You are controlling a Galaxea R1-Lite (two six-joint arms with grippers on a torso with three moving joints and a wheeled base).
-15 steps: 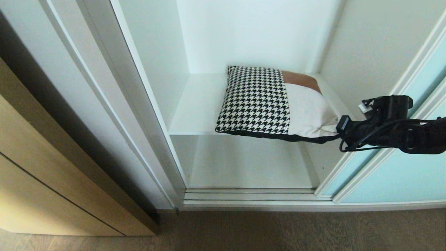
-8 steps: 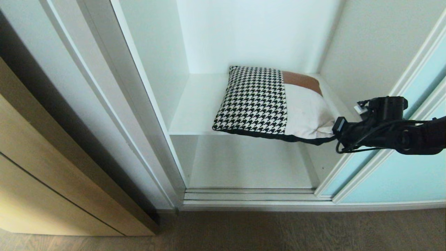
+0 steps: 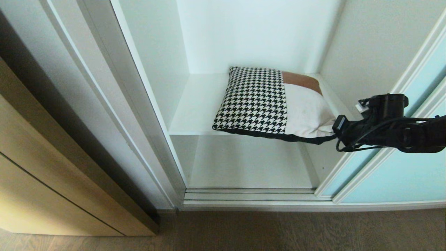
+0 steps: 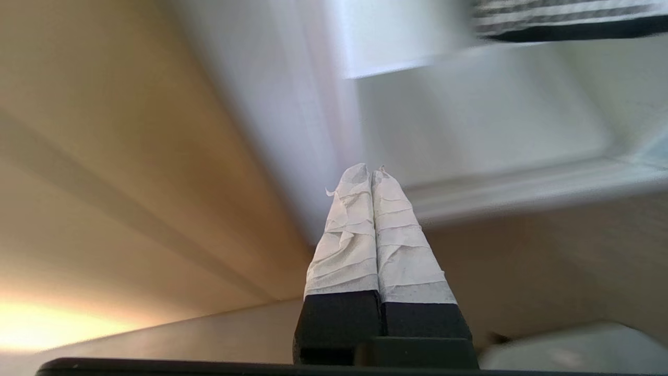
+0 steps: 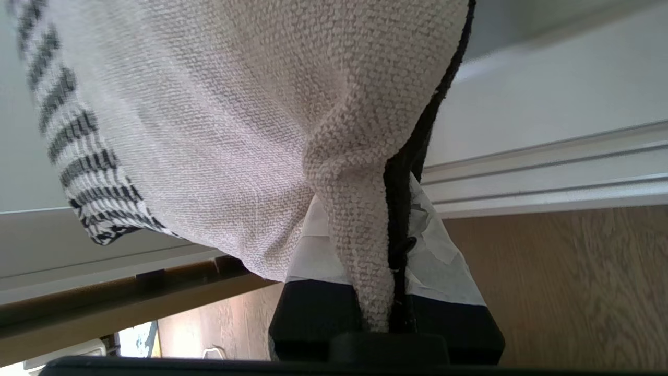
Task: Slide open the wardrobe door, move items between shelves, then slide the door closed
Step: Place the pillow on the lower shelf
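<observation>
Right gripper jaws clamped on near-right corner of square patchwork cushion, houndstooth, cream and brown; cushion's body stretches away from jaws across white upper shelf. Left gripper jaws together, farther off.

Right arm reached in level from the right side of the head view, black wrist wrapped in looped cable, with the right gripper at its tip. Its white-taped fingers were clamped together on a pinched fold of fabric. Left gripper, seen only from its own wrist, had its taped fingers pressed flat together, holding nothing.
</observation>
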